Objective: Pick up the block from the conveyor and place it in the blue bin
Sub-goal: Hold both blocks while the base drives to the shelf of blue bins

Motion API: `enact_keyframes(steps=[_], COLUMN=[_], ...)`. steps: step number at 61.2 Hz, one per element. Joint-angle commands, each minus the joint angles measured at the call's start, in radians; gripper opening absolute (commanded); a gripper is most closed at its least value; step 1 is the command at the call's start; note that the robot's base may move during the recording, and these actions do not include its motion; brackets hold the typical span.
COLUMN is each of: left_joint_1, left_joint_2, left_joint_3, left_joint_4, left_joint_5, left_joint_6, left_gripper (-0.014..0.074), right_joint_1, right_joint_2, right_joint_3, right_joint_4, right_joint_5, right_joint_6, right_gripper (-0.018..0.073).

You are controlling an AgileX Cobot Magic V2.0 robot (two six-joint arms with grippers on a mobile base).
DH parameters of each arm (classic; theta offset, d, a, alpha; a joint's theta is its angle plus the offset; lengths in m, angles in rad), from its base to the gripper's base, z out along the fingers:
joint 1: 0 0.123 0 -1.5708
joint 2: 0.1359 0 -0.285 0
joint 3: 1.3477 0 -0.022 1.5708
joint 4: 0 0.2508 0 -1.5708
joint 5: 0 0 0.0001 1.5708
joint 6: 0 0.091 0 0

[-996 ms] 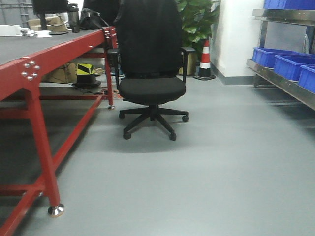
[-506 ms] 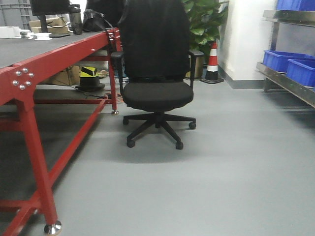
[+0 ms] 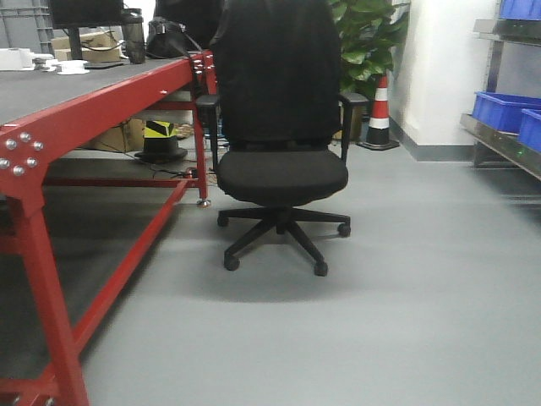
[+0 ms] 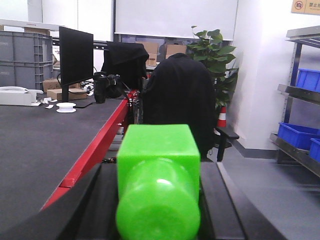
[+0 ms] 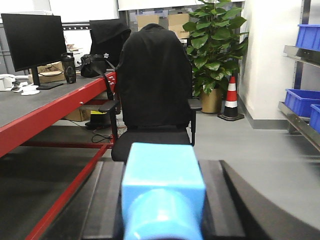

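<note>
In the left wrist view my left gripper (image 4: 158, 202) is shut on a bright green block (image 4: 158, 165), with a black finger on each side. In the right wrist view my right gripper (image 5: 163, 202) is shut on a light blue block (image 5: 163, 172) in the same way. Both are held in the air, level with the conveyor. The conveyor (image 3: 51, 89), a dark grey belt on a red frame, runs along the left; it also shows in the left wrist view (image 4: 35, 140). Blue bins (image 3: 505, 108) sit on a metal shelf at the far right. Neither gripper shows in the front view.
A black office chair (image 3: 279, 127) with a dark jacket stands straight ahead on the grey floor. Behind it are a striped cone (image 3: 379, 114) and a potted plant (image 5: 215, 45). A monitor (image 4: 75, 50) and small items sit at the belt's far end.
The front view has closed in on the chair, which now looks larger and sits further right. The blue bins have slid toward the right edge, and the red frame's leg has moved left.
</note>
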Motion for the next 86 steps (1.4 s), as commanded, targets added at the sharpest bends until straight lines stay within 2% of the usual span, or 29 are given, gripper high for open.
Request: enact_keyframes(steps=[1,86], left_joint_1=[0.0,0.0], left_joint_2=[-0.004,-0.004], left_joint_3=[0.001,0.001], left_joint_4=[-0.004,-0.004], left_joint_5=[-0.018,-0.02], left_joint_6=[0.001,0.001], left_gripper=[-0.0111,-0.0111], right_joint_1=[-0.002,-0.002], right_joint_2=[-0.004,-0.006], right_joint_3=[0.003,0.003], right_joint_4=[0.002,0.002], right_joint_5=[-0.021,-0.024], right_joint_6=[-0.004,-0.004], right_gripper=[-0.0155,-0.0155])
